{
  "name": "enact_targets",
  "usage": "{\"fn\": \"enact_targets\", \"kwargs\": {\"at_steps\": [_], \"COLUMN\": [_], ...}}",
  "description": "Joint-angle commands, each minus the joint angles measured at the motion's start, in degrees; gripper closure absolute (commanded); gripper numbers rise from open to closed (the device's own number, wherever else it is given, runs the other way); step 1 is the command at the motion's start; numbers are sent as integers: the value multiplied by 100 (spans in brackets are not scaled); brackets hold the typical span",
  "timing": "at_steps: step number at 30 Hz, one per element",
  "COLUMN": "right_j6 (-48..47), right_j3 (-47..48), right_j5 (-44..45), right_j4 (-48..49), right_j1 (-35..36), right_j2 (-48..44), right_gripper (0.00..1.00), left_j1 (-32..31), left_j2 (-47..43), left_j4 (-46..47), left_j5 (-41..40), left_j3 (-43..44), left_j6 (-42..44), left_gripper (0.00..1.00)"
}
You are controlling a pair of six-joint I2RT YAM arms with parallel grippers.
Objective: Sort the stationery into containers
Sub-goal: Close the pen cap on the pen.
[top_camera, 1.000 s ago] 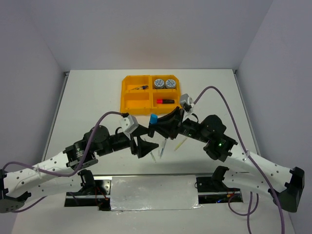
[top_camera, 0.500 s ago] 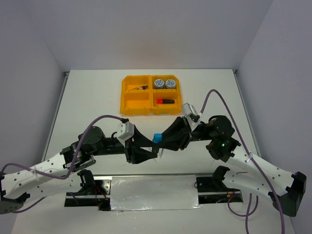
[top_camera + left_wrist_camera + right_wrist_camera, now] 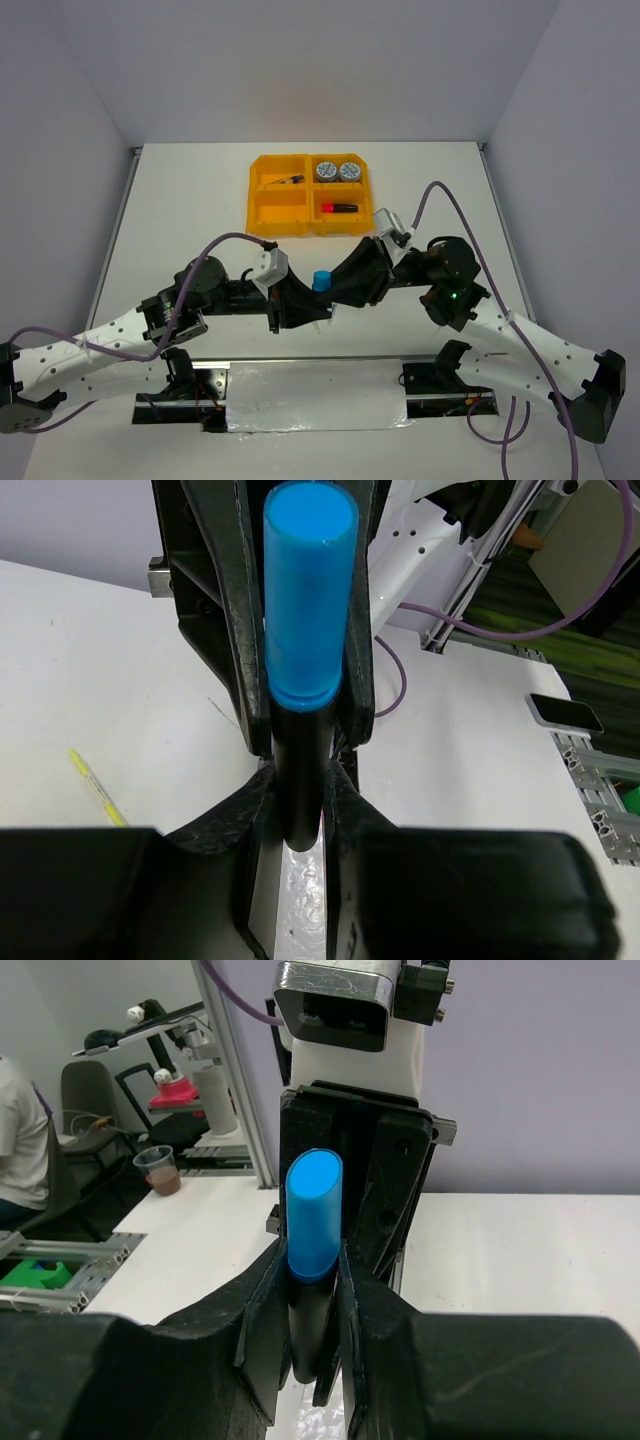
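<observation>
- Pale walls enclose a white desk point(image 3: 180, 210) in the overhead view, and we see the two arms meeting low in the middle of the frame.
- Between them stands a black highlighter with a blue cap point(image 3: 305, 600), cap upward, held above the desk and below the tray in the overhead frame.
- Our left tool point(image 3: 297, 805) is clamped on the black barrel, with its fingers pressed to both sides at the bottom of the left wrist frame.
- Our right tool point(image 3: 312, 1305) grips the same highlighter from the opposite side, with its fingers tight against it just under the cap's base.
- We find an orange-yellow plastic tray with four compartments point(image 3: 252, 200) at the upper centre of the overhead frame, well apart from both tools.
- Its upper right compartment holds two round blue-white patterned tape rolls point(image 3: 326, 171) side by side.
- Its lower right compartment holds a black highlighter with a red cap point(image 3: 340, 208).
- Its upper left compartment holds a thin dark item point(image 3: 288, 180), too small for us to identify.
- We see a thin yellow pen point(image 3: 97, 788) lying on the desk at the lower left of the left wrist frame.
</observation>
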Motion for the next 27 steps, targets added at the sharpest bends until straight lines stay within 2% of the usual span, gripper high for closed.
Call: {"fn": "enact_targets", "kwargs": {"at_steps": [1, 2, 3, 4, 5, 6, 7, 9, 10, 13, 20, 27], "right_j6": [-106, -115, -133, -124, -124, -142, -229, -317, -404, -519, -203, 358], "right_j3": [-19, -28, -63, -89, -141, -151, -142, -107, -89, 51, 551, 579], "right_j5": [10, 28, 45, 89, 124, 168, 221, 335, 440, 888, 1592, 1075], "right_j4": [296, 278, 243, 234, 234, 147, 50, -231, -354, -846, -1260, -444], "right_j1": [5, 5, 5, 5, 13, 5, 5, 5, 5, 5, -4, -4], "right_j2": [7, -19, -37, -63, -133, -186, -230, -371, -432, -626, -626, -354], "right_gripper": [100, 98, 93, 81, 58, 50, 32, 16, 1, 0, 0, 2], "left_j1": [-5, -5, -5, -14, -14, -14, -5, -14, -14, -14, -14, -14], "left_j2": [-31, -57, -84, -145, -171, -206, -268, -321, -365, -400, -190, -207], "left_j4": [424, 415, 415, 397, 371, 327, 301, 248, 230, 186, 107, 256], "left_j5": [-96, -149, -184, -228, -255, -272, -307, -343, -360, -334, -36, 79], "left_j3": [282, 265, 247, 229, 186, 168, 142, 71, 36, -25, -43, -149], "left_j6": [-119, -102, -84, -41, 3, 39, 109, 188, 258, 338, 434, 417], "left_gripper": [100, 100, 100, 100, 100, 100, 100, 100, 100, 100, 100, 100]}}
